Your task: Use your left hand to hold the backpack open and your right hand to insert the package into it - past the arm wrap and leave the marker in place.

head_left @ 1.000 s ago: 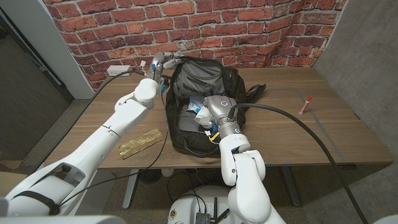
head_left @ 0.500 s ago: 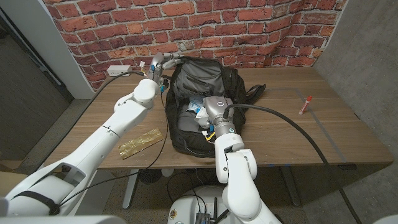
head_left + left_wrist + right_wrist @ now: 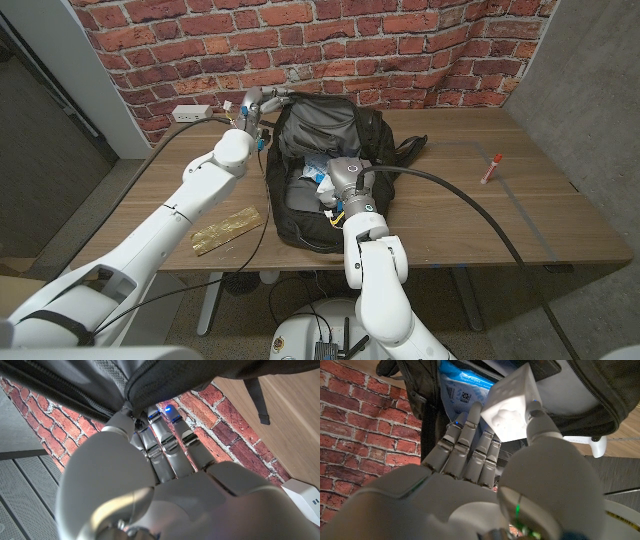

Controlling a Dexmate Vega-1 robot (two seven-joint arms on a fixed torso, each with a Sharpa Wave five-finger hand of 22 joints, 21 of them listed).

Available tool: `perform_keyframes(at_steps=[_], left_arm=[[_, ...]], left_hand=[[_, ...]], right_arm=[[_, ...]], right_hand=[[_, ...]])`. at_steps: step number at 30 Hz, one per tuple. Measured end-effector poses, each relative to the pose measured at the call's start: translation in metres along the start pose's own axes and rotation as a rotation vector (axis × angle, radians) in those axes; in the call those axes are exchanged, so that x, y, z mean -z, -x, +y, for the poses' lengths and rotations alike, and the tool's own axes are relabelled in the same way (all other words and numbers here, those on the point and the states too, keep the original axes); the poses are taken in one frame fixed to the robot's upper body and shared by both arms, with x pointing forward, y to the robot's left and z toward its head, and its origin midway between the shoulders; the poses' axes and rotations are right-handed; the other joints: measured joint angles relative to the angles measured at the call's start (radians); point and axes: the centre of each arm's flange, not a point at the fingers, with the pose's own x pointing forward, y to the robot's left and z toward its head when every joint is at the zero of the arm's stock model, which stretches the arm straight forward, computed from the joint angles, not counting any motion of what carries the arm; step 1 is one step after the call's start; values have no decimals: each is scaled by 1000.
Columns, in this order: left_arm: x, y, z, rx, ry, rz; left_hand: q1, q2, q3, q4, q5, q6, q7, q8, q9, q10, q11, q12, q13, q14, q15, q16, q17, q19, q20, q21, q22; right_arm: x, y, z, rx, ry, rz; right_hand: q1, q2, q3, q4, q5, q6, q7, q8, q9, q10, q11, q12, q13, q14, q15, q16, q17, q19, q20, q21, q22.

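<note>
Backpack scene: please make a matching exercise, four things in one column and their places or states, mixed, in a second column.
1. backpack
2. marker
3. package
4. left hand

a. lies alone on the table near the robot's right side
b. grips the bag's rim by the brick wall
c. lies unzipped on the table
d. held at the bag's opening by the right hand

Pairs: 1-c, 2-a, 3-d, 4-b

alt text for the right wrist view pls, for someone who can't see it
The robot's right hand holds a white package between thumb and fingers at the open mouth of a black backpack. A red brick wall stands behind.
</note>
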Motion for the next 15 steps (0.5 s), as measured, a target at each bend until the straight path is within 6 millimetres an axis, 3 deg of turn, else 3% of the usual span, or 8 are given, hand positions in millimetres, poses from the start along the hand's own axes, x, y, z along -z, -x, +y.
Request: perform_keyframes(at_steps=[8,9,15], left_arm=[[-1,3,-3,-2,8,-2],[0,4,-2,-9,8,2],[-1,6,-4,-11,11,4]], left_hand=[[1,-1,0,0,0,0,0,0,0,1,-1,4,0,0,0,5,0,0,0,0,0],[1,-1,0,0,0,0,0,0,0,1,-1,4,0,0,0,5,0,0,0,0,0],[1,-1,0,0,0,0,0,0,0,1,0,4,0,0,0,5,0,0,0,0,0]], right_arm=[[2,-2,6,-42,9,4],[5,-5,5,-41,14,8],[7,-6,9,-76,16,10]], right_hand=[[1,0,-10,5,0,-36,2,-15,2,-13,-13,-23,1,-36,11,-22,-5,-16,1,0,0],[24,10,-10,5,0,-37,1,-16,2,-17,-16,-26,-1,-38,13,-27,-5,-16,1,-4,0],[26,10,-14,8,-5,-59,4,-25,1,-38,-9,-42,-7,-64,18,-45,-10,-30,4,-8,0]])
